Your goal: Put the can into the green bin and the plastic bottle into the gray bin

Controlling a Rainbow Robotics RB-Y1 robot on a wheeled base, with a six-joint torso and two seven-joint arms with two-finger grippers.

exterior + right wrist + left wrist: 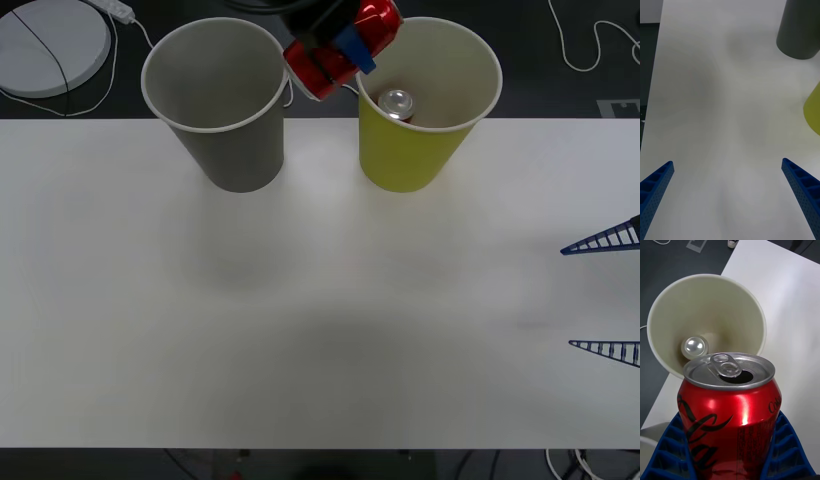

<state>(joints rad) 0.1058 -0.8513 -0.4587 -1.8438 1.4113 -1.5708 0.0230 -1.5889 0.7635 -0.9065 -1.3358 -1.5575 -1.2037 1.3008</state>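
My left gripper (345, 45) is raised over the back of the table, between the two bins and close to the green bin's rim, shut on the red can (318, 66). In the left wrist view the can (730, 416) sits between the blue fingers (668, 450), its opened silver top toward the green bin (662, 315). The green bin (405, 155) stands upright at the back right, with another can's silver end (396, 103) inside. The gray bin (240, 150) stands upright to its left. My right gripper (605, 295) waits open at the table's right edge. The plastic bottle is out of view.
A white table (300, 320) spreads bare in front of the bins. Behind its far edge, on the dark floor, lie a round white disc (50, 40) and cables (585, 55). The right wrist view shows the gray bin (799, 30) and the green bin (814, 112) ahead.
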